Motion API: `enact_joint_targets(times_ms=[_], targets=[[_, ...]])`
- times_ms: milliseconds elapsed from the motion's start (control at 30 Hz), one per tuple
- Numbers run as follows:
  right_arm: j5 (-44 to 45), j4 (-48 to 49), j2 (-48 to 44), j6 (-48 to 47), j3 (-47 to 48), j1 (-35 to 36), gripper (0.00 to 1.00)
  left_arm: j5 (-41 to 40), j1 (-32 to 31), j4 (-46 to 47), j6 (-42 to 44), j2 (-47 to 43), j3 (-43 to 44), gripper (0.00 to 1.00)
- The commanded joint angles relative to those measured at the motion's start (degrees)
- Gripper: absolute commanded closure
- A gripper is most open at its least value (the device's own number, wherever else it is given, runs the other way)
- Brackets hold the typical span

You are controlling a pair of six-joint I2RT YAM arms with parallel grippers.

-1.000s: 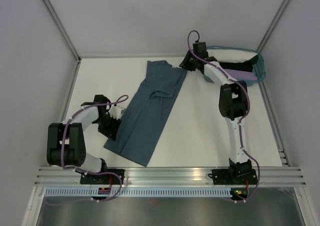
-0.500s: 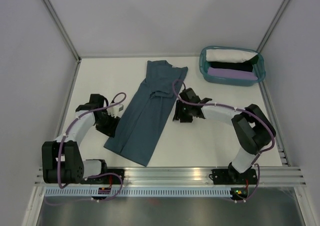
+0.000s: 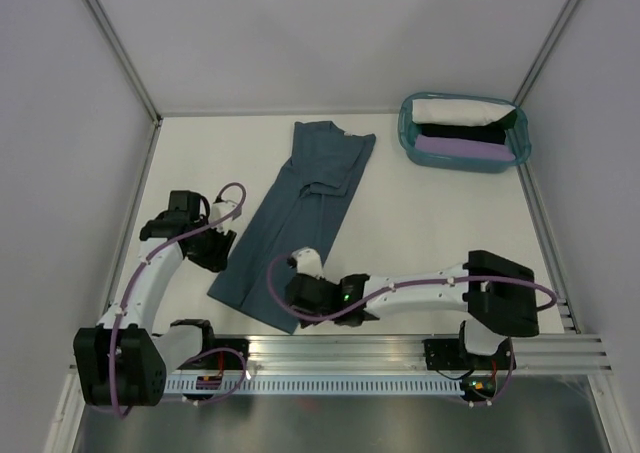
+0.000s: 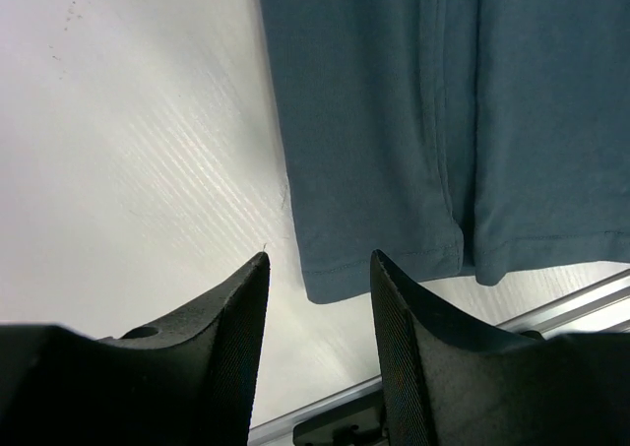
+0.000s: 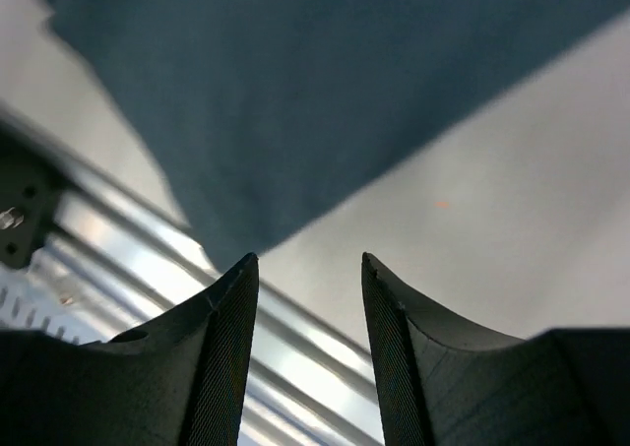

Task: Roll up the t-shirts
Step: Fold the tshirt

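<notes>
Both arms bend inward, left gripper (image 4: 317, 261) and right gripper (image 5: 308, 261) open, empty, flanking the blue t-shirt (image 3: 300, 223).

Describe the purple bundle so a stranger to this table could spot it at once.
On the table, look to the far right corner, where a teal basket sits. Three bundles lie inside: the purple bundle is the front one, before the black bundle and the white bundle at the back, and it alone is lilac.
</notes>
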Motion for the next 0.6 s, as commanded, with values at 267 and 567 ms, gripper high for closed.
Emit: enact_joint_targets(times_ms=[267, 567], targets=[[21.7, -16.8, 19.3, -22.4, 24.2, 17.7, 0.37, -1.9, 0.1, 0.8, -4.7, -3.7, 6.7, 0.46], [21.3, -17.6, 24.4, -27.0, 27.7, 15.7, 0.43, -0.8, 0.1, 1.4, -5.2, -0.4, 9.9, 0.44]])
